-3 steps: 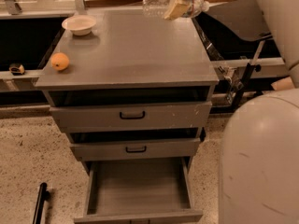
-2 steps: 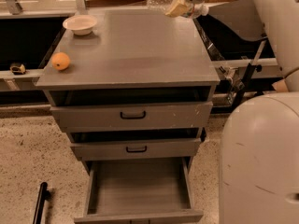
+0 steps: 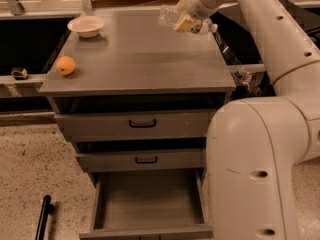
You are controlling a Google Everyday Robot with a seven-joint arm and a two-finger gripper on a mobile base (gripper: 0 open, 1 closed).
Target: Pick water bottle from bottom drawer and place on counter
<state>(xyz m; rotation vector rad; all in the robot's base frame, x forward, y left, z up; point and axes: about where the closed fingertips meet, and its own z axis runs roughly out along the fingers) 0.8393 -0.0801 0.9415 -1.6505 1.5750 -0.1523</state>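
My gripper (image 3: 183,18) is at the back right of the counter (image 3: 135,59), shut on the clear water bottle (image 3: 170,16). The bottle lies roughly sideways in the fingers, its clear body sticking out to the left, held a little above the grey top. The bottom drawer (image 3: 148,204) is pulled open at the bottom of the view; its grey box interior holds nothing.
An orange fruit (image 3: 65,65) sits at the counter's left edge. A white bowl (image 3: 86,26) stands at the back left. Two upper drawers with black handles (image 3: 142,123) are partly open. My arm's large white body (image 3: 260,164) fills the right. A black bar (image 3: 44,216) lies on the floor.
The gripper with the bottle has moved down and slightly toward the front of the counter. The view has not moved.
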